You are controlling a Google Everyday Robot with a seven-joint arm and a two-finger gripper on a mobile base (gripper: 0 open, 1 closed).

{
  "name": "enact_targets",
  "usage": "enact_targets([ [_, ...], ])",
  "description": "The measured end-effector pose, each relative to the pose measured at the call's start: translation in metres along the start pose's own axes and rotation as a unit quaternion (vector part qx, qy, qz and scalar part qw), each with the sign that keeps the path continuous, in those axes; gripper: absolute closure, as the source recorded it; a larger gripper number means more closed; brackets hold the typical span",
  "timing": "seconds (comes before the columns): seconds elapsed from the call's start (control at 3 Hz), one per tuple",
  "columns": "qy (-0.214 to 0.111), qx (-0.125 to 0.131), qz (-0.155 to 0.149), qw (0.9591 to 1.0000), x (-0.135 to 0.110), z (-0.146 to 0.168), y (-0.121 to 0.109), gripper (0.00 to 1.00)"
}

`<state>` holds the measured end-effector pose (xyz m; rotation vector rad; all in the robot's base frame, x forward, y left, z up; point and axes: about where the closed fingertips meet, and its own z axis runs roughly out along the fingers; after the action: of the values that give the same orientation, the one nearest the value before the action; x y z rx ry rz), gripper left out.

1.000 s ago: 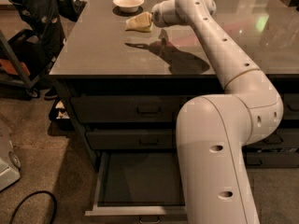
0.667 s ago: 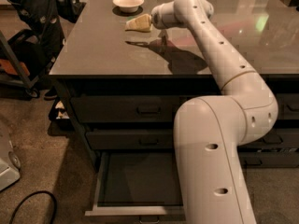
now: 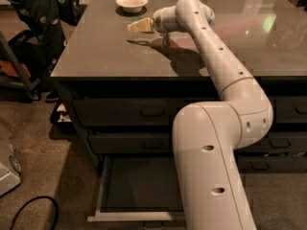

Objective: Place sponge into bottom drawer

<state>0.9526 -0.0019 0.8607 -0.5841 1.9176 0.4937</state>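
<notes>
The sponge (image 3: 139, 26), a pale yellowish block, lies at my open gripper (image 3: 147, 25) at the end of my white arm. It rests on the grey table top (image 3: 96, 51), with the gripper's shadow on the surface close by. The gripper is only starting to close on the sponge. The bottom drawer (image 3: 139, 188) of the left column is pulled open below the table's front, showing a dark, shallow inside. My arm's big lower link covers its right part.
A white bowl (image 3: 131, 2) stands on the table just behind the sponge. Two shut drawers (image 3: 144, 111) lie above the open one. Black bags and a frame (image 3: 33, 37) stand at the left. A black cable (image 3: 29, 212) and a white object (image 3: 7, 169) lie on the carpet.
The gripper has shifted slightly toward the table's front edge, and the arm has swung a little with it. The drawer stays open.
</notes>
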Motion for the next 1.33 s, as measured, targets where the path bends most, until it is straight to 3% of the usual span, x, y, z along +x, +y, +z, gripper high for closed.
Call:
enact_targets([
  [0.33, -0.004, -0.007, -0.011, 0.9999, -0.0003, 0.0076, 0.0043, 0.09],
  [0.67, -0.006, -0.015, -0.020, 0.9997, 0.0005, 0.0120, 0.0084, 0.28],
  [1.33, 0.003, -0.028, -0.034, 0.9990, 0.0063, 0.0146, 0.0126, 0.74],
])
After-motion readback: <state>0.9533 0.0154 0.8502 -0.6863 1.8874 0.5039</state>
